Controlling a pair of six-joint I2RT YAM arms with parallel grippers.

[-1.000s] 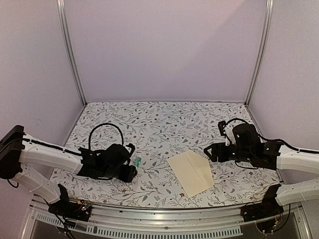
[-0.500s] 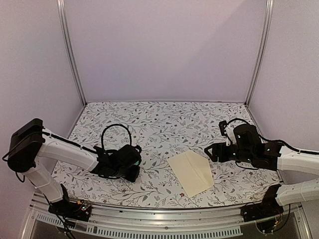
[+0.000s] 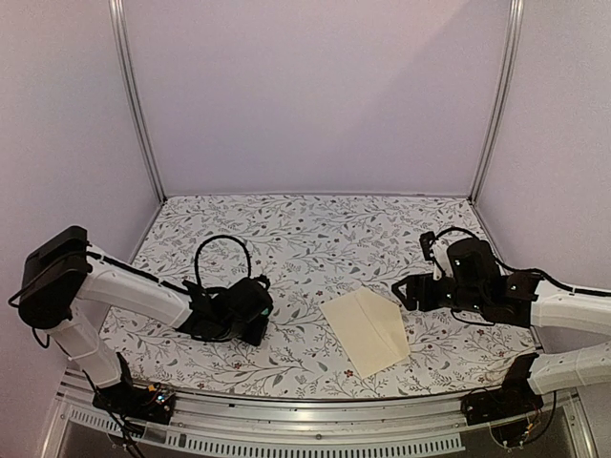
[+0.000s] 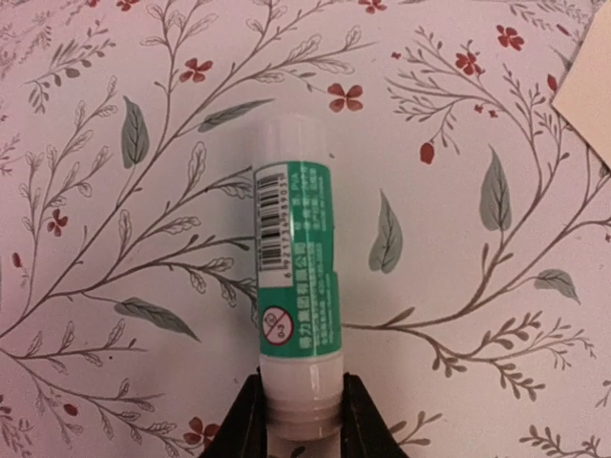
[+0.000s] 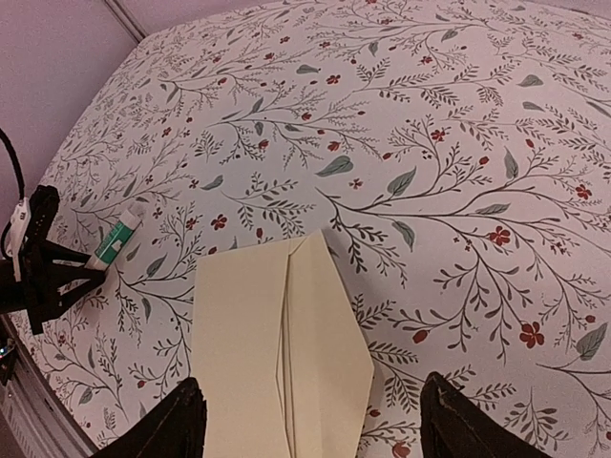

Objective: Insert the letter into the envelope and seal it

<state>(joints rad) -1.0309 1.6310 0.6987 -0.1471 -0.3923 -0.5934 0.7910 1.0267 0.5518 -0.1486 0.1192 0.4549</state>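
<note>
- Lying flat on the floral tablecloth [image 3: 315, 229], the cream envelope [image 3: 365, 331] sits at the near middle of the table, between your two arms and closer to the right one.
- No writing can be read on its face in either view.
- Its long axis runs roughly from near to far, slightly tilted. The triangular flap is spread open flat, with its tip pointing toward the right arm's side.
- Your right gripper [image 5: 310, 429] hangs just beyond the envelope's flap side, jaws wide apart and holding nothing. In the right wrist view the envelope lies between its two dark fingers and ahead of them.
- Well off to the envelope's left, a glue stick [image 4: 294, 277] lies on the cloth. Its green label carries a barcode, a small red prohibition sign and white characters too small to read.
- The stick's long axis points straight away from your left gripper [image 4: 304, 420].
- That gripper's two black fingers are closed against both sides of the stick's near white end.
</note>
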